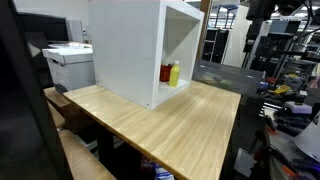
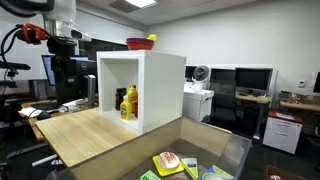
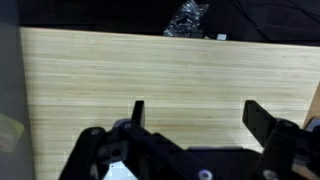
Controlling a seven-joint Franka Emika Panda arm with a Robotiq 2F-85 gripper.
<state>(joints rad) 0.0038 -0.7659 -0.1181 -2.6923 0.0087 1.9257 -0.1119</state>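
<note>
My gripper (image 3: 195, 108) is open and empty, and its two black fingers hang above bare wood of the table (image 3: 160, 65). In an exterior view the arm stands high at the table's far end, with the gripper (image 2: 66, 45) well above the tabletop (image 2: 85, 135). A white open-fronted box (image 2: 160, 90) stands on the table, also seen in the other exterior view (image 1: 130, 50). Inside it are a yellow bottle (image 1: 175, 73) and a red bottle (image 1: 166, 73). A red bowl (image 2: 140, 43) holding something yellow sits on top of the box.
A clear bin (image 2: 236, 150) with coloured packets stands at the near edge. A white storage box (image 1: 68, 62) sits beside the table. Crumpled shiny plastic (image 3: 187, 18) lies on the dark floor beyond the table edge. Desks and monitors fill the room behind.
</note>
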